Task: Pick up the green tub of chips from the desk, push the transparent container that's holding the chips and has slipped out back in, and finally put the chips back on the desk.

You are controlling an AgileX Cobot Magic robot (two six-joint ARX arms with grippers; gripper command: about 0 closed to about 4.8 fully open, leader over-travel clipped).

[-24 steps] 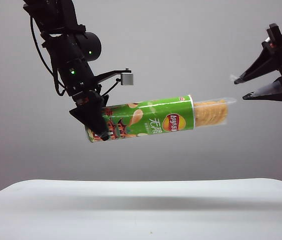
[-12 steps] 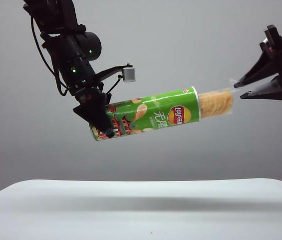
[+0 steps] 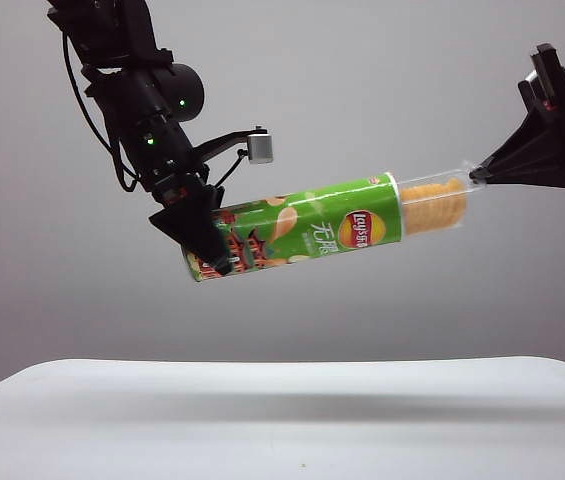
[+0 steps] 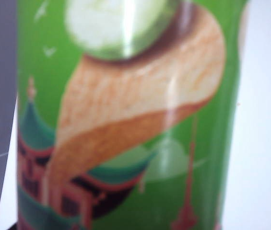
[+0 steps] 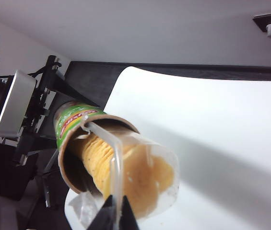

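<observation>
exterior view: right gripper (image 3: 478, 176) jaws just clenched at transparent container (image 3: 434, 204) tip; left gripper (image 3: 205, 238) grasps green tub of chips (image 3: 297, 227) high above bench (image 3: 282, 415). push-in next.

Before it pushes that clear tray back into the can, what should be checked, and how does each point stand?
1. Left tool holds the green tub of chips at its patterned end: ok.
2. Tub held clear above the desk: ok.
3. Right tool shut, tips meeting the transparent container at its rim: ok.
4. Container already pushed home: not ok, the chips stick out.
5. Tray lined up with the can's mouth: cannot tell.
</observation>
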